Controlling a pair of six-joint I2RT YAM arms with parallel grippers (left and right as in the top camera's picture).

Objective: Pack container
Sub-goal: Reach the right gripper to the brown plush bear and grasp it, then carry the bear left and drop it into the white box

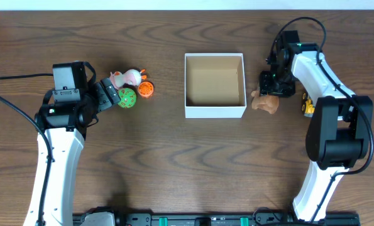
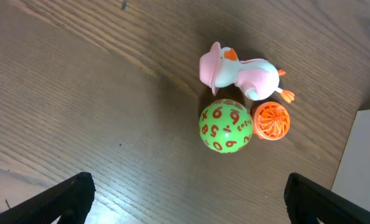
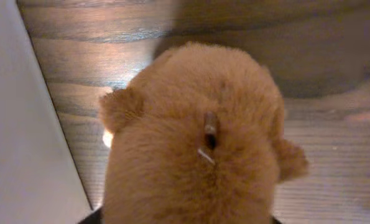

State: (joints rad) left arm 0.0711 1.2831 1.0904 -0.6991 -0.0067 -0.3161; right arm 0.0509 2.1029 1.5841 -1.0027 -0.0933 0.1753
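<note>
The container (image 1: 215, 112), a square white box with a tan inside, stands empty at the table's middle. Left of it lie a pink and white duck toy (image 1: 127, 78), a green ball with orange numbers (image 1: 127, 98) and an orange ball (image 1: 146, 90). My left gripper (image 1: 108, 95) is open just left of the green ball (image 2: 226, 126); the duck (image 2: 237, 71) and orange ball (image 2: 272, 120) lie beyond it. My right gripper (image 1: 271, 85) is shut on a brown plush toy (image 1: 265, 102) just right of the container. The plush (image 3: 194, 149) fills the right wrist view.
A small yellow toy (image 1: 307, 105) lies right of the right arm's wrist. The container's white wall shows at the right edge of the left wrist view (image 2: 365, 155) and at the left of the right wrist view (image 3: 23, 137).
</note>
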